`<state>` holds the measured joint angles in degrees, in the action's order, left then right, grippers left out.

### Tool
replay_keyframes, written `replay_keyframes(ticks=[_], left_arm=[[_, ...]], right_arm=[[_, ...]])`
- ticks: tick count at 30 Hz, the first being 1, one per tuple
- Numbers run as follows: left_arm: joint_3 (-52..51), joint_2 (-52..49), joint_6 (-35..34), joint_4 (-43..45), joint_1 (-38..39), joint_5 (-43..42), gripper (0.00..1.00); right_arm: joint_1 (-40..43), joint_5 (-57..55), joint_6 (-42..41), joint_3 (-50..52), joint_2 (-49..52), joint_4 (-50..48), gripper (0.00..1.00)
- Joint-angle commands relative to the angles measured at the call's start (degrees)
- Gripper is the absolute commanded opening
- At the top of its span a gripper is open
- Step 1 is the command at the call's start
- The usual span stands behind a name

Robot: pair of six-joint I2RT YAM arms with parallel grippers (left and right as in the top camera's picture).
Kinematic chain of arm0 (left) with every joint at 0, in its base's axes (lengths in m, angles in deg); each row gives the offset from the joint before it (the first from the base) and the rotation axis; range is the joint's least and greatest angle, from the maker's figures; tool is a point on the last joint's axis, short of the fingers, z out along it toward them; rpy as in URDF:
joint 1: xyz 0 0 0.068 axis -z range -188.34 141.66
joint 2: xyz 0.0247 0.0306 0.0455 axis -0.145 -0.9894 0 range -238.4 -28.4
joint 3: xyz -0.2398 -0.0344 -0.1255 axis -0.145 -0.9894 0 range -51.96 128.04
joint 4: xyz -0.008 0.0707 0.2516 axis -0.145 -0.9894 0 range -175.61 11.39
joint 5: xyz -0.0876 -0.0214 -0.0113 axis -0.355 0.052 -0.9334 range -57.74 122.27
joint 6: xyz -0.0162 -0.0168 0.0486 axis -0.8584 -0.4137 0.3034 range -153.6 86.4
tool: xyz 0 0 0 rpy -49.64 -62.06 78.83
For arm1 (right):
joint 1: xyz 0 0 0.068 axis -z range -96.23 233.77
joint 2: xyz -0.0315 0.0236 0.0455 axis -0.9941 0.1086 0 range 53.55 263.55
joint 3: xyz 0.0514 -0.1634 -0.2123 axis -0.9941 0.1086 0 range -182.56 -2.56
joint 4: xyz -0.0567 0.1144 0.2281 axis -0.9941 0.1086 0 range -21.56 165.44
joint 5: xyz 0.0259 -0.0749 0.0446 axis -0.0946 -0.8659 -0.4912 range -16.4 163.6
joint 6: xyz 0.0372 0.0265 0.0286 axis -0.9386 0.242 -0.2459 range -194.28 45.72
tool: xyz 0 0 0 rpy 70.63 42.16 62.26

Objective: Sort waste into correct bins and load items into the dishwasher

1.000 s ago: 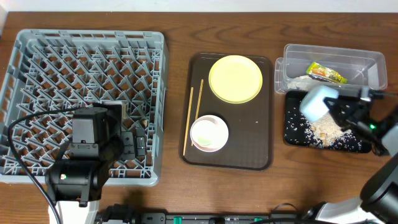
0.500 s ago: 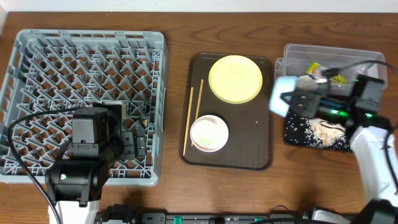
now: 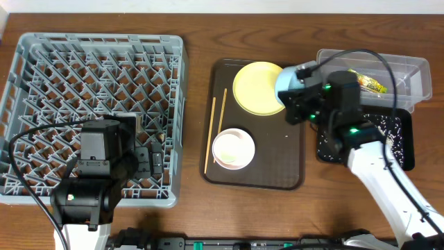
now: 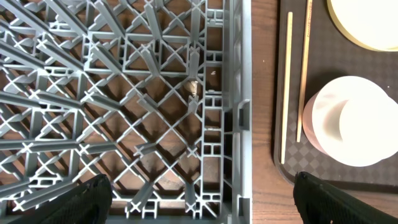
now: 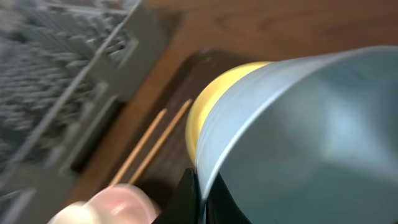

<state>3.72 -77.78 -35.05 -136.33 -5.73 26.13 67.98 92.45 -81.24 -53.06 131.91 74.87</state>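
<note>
Nearest, above the near right part of the grey dishwasher rack (image 3: 97, 40), the left gripper (image 4: 202, 198), fingers spread wide with nothing between them, only lattice pegs below. Just right of the rack, one dark-brown serving tray (image 3: 277, 173) on the table. Along its left edge, two thin wooden chopsticks (image 3: 211, 135) lying side by side. At its near middle, one pinkish-white bowl (image 4: 307, 121) with one small white cup (image 4: 370, 121) seated inside. Farther back, one round pale-yellow plate (image 3: 253, 87) lying flat. Over the plate's right rim, one light-blue bowl (image 3: 288, 85), tipped on its side and lifted off the tray, its wall pinched by the right gripper (image 3: 297, 104) with fingers pressed together on it. From the right wrist, a broad blue curve filling most of the view, with plate and chopsticks beyond. Two bowls in all, then, plus one cup, one plate and two chopsticks. Right of the serving tray, two bins — nearer, a shallow glossy black tray (image 3: 404, 156) sprinkled with loose white rice scraps (image 3: 390, 128) and partly hidden under the right arm. Behind it, a clear plastic tub (image 3: 409, 69) holding one crumpled snack wrapper (image 3: 369, 83). Touching the black tray or merely beside it — hard to tell. Held bowl left of both bins, near the tub's left wall but apart from it.
</note>
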Motion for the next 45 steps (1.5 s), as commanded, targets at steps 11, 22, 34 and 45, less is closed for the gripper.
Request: replay_keyframes(ticks=[11,22,34,45], left_arm=[[1.29,0.02,-0.09,-0.13,-0.28,-0.74,0.95],[1.29,0.02,-0.09,-0.17,-0.28,-0.74,0.95],[1.29,0.02,-0.09,-0.17,-0.28,-0.74,0.95],[1.29,0.02,-0.09,-0.2,-0.28,-0.74,0.95]], right_arm=[[-5.84,-14.69,4.26,-0.5,2.8,-1.9,0.01],[-2.86,-4.04,-1.62,-0.5,-0.26,9.64,0.01],[23.26,23.12,-3.52,-0.48,-4.92,19.58,0.01],[43.32,44.94,-2.19,-0.39,6.71,21.59,0.04]])
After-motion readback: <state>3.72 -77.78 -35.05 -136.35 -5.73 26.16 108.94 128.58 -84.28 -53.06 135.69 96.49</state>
